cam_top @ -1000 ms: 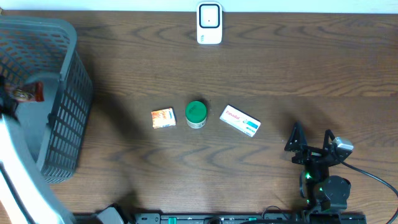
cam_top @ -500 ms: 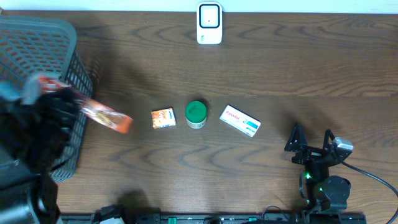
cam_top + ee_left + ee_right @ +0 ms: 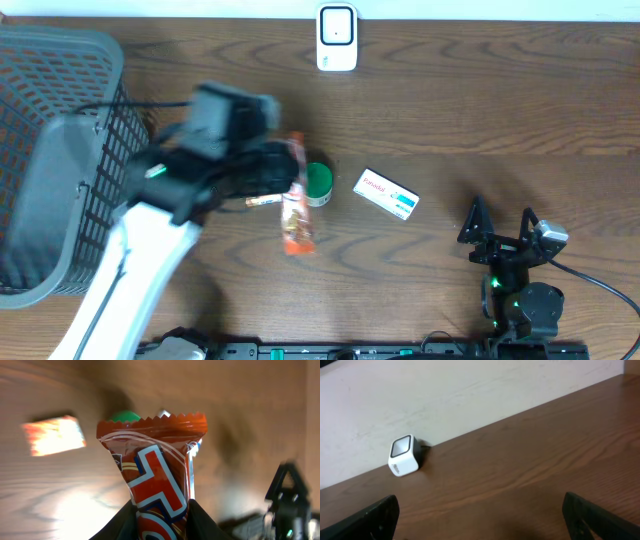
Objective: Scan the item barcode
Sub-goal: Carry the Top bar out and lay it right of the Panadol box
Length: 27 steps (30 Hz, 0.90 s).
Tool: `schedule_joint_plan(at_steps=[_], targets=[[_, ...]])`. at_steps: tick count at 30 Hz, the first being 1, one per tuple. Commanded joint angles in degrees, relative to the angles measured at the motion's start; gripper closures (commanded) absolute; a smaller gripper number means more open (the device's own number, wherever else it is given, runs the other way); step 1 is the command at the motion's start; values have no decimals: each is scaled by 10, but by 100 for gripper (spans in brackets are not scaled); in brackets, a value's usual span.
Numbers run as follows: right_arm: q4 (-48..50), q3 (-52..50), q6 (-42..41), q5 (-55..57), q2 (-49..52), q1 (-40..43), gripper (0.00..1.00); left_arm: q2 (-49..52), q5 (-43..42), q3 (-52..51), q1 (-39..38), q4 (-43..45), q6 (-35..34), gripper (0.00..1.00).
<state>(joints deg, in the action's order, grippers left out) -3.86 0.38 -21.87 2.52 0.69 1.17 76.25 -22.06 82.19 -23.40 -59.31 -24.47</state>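
Bench [image 3: 500, 110]: grey basket [image 3: 60, 150] at 9 o'clock. Left hand [image 3: 270, 170] over bench centre, clamped on an orange snack packet [image 3: 296, 215] that hangs just beside the green-lidded jar [image 3: 318, 180]. Right hand [image 3: 497, 225] parked at 4 o'clock, jaws wide, empty. Scanner [image 3: 337, 38] at the 12 o'clock edge, well apart from the packet. Step, as judged: carrying the item to the scanner. Next: swing toward 12 o'clock and turn the barcode face to the window; barcode not visible.

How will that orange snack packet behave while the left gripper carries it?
Probably floppy: the orange snack packet is thin film with a crimped end, extending past the left gripper. Its glossy wrapper may slip, and it looks light.
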Motion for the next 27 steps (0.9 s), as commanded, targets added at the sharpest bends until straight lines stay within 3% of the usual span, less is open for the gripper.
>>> schedule_joint_plan(at_steps=[1, 8, 9, 11, 17, 20, 27], targets=[[-2, -1, 7, 2, -3, 3, 1, 85, -80, -3, -62, 30, 24, 71], [-2, -1, 7, 2, -3, 3, 1, 196, -251, -3, -98, 92, 14, 71], [-2, -1, 7, 2, -3, 3, 1, 217, -325, -3, -101, 103, -2, 71], [-2, -1, 7, 2, -3, 3, 1, 226, -374, -3, -104, 118, -2, 71], [-2, -1, 7, 2, -3, 3, 1, 227, -379, -3, -104, 168, -21, 70], [-2, -1, 7, 2, -3, 3, 1, 228, -379, -5, -104, 210, -62, 70], [-2, -1, 7, 2, -3, 3, 1, 250, -379, -54, -104, 409, -175, 64]])
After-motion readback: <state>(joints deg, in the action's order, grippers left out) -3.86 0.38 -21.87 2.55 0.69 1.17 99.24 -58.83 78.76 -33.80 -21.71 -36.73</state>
